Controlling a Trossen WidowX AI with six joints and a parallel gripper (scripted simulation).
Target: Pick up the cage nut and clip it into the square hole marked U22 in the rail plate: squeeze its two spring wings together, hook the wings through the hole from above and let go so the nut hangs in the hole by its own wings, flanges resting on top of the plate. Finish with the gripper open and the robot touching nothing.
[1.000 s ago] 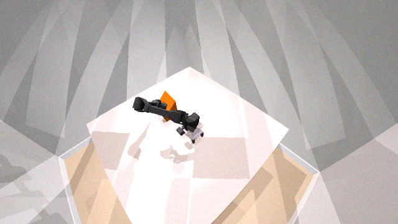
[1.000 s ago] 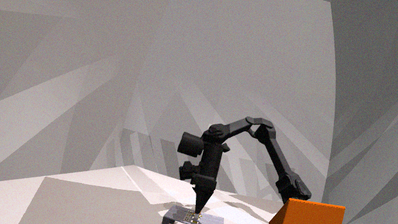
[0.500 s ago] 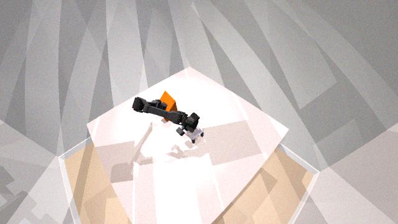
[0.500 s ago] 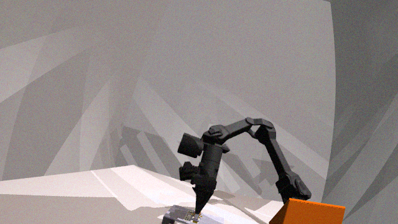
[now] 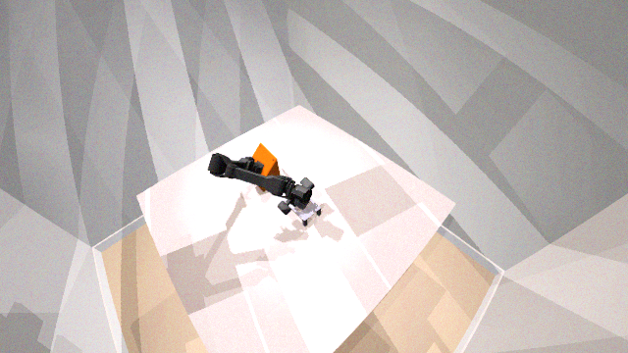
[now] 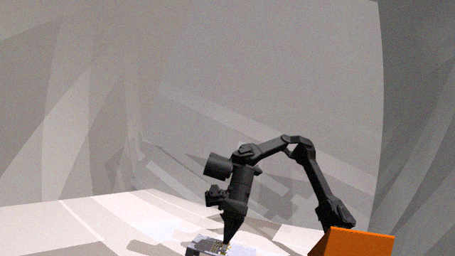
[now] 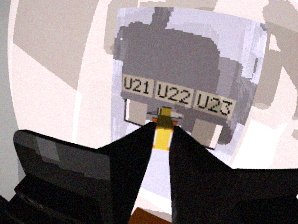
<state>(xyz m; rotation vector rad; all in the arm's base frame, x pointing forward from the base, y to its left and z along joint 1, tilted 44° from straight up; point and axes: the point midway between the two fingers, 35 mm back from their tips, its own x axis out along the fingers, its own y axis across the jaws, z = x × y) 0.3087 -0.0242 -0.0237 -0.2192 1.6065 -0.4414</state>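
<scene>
Nut, yellow with thin orange edges, sits near the middle of the wrist view, clamped between the fingertips of the pincer, which close on it from left and right. That grip probably serves to press the two spring wings inward, so they can pass the hole's edges; whether both are fully squeezed cannot be told. The nut lies just below the U22 label, between the open squares under the U21 label at left and the U23 label at right, so it is lined up with the middle hole, which nut and fingers hide. The plate stands on short dark feet, seen just below the centre of the top view; being raised likely leaves room underneath for the wings to spread. In the exterior view, at the bottom of the frame, the arm arches over and points its fingers steeply down at the plate, which suits an entry from above. The job seems to be at the insertion. How deep the wings reach is unclear, so the flanges should be judged seated before release: letting go early could spring the nut out or leave it crooked.
</scene>
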